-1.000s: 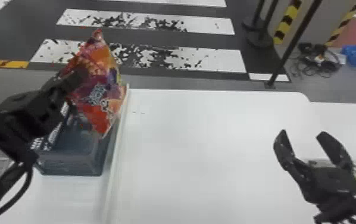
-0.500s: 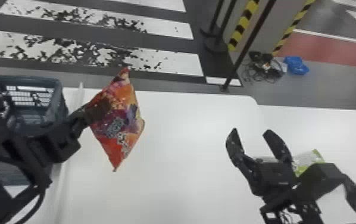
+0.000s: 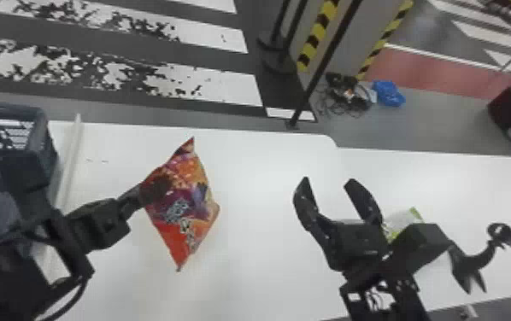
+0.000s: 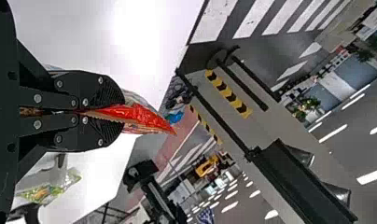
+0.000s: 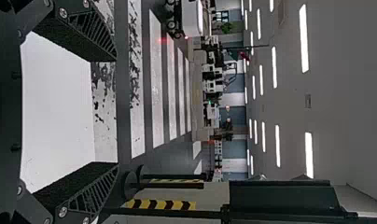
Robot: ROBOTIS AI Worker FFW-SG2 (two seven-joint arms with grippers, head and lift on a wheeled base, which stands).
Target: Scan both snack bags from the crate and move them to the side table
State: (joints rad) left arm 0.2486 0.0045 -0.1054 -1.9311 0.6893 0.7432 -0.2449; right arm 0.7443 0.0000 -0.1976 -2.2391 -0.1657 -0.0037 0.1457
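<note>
From the head view, my left claw (image 3: pixel 152 190) is clamped on the red snack bag (image 3: pixel 182 205), out to the right of the crate (image 3: pixel 0 111) and over the near tabletop (image 3: pixel 254 170). I pinch it by its left side, I judge, so most of the printed face stays uncovered for scanning. My right claw (image 3: pixel 328 181), its fingers spread, is farther right of the crate with nothing between them; I suppose it waits to receive the bag. Well beyond it from the crate, a green-and-white packet (image 3: pixel 400 220) lies partly behind my right arm, on what I take for the side table (image 3: pixel 464 183); perhaps it is the other snack bag, already delivered.

In the left wrist view, my fingers press together on the bag, leaving a free end poking past the tips. A thin grip like that could let it swing, so I'd carry it gently.

In the right wrist view, bare white tabletop shows between my parted fingers.
</note>
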